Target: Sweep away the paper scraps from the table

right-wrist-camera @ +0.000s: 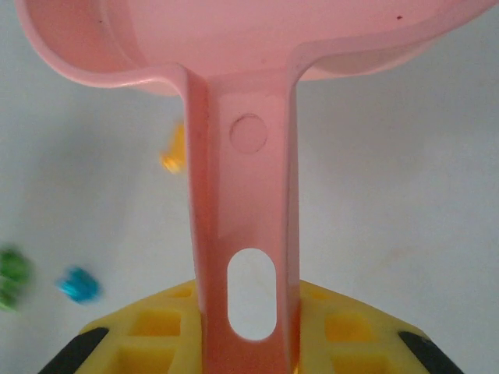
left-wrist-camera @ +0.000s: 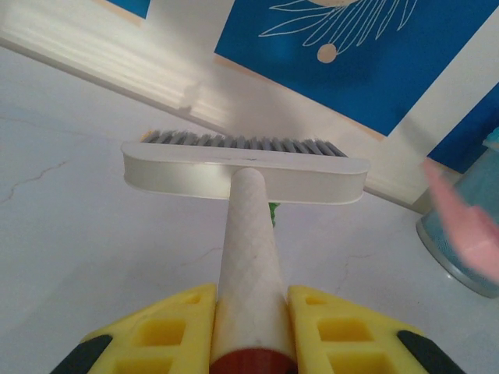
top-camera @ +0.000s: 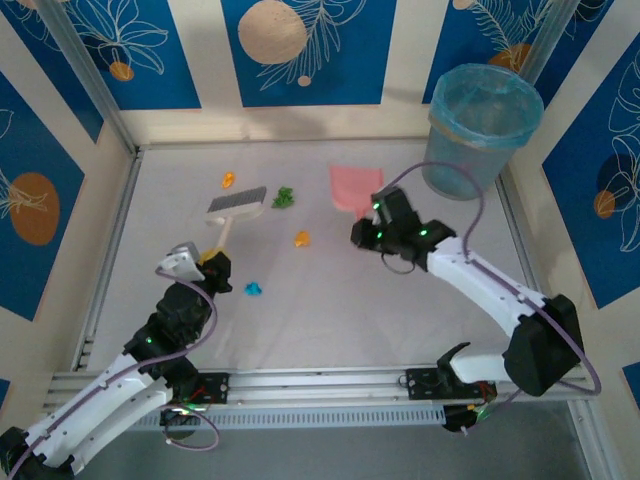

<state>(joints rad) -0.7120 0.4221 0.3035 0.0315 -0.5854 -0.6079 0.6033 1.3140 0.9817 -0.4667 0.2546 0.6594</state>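
Four crumpled paper scraps [top-camera: 284, 197] lie on the white table [top-camera: 330, 310] around the grey-bristled white plastic brush [top-camera: 237, 204]: orange behind its head, green, orange and cyan to its right. The left gripper [left-wrist-camera: 251, 315] clamps its handle tightly. Farther right, the right gripper [right-wrist-camera: 248, 319] grips the pink plastic dustpan [top-camera: 352, 187] by its handle.

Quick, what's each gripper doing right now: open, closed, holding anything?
The left gripper is closed, holding the brush by its handle.
The right gripper is closed, holding the pink dustpan by its handle.
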